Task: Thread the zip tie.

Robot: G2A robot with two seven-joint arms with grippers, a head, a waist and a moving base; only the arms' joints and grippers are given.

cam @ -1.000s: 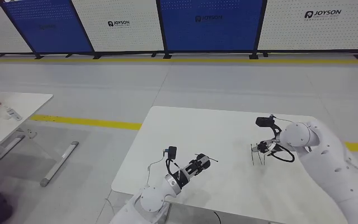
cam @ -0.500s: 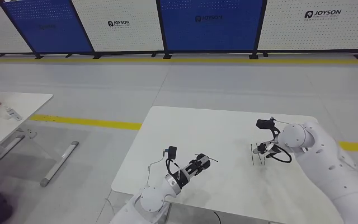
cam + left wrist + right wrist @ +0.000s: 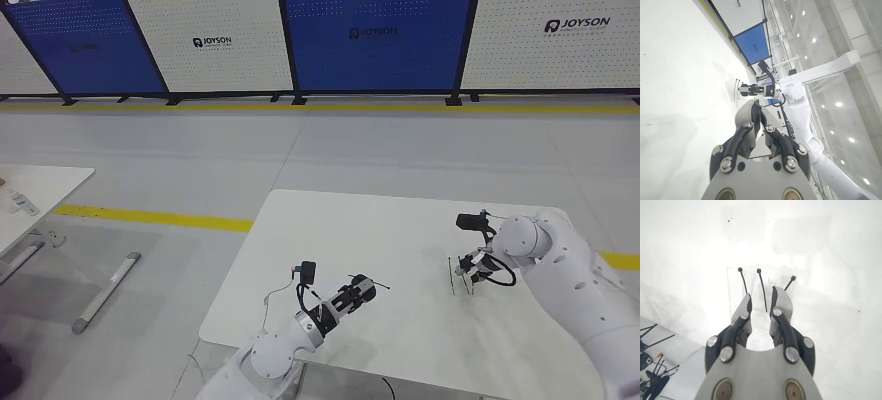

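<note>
Three black zip ties lie side by side on a clear holder (image 3: 730, 289) at the table's right side. My right gripper (image 3: 761, 299) is open just above them, with the middle zip tie (image 3: 762, 287) running between its fingers; the outer ties (image 3: 743, 279) (image 3: 790, 282) lie beside the fingers. From above, the right gripper (image 3: 462, 267) sits over the ties (image 3: 451, 278). My left gripper (image 3: 362, 291) is near the table's front edge, shut on a thin black zip tie (image 3: 380, 286) that sticks out sideways. Its own view shows the left gripper (image 3: 757, 103) with pads pressed together.
The white table (image 3: 380, 235) is bare between the two arms. Its front edge (image 3: 240, 340) runs close to the left arm. A second white table (image 3: 40, 190) stands far left across the floor.
The right arm has shifted slightly, its gripper staying over the zip ties. The left arm has not moved.
</note>
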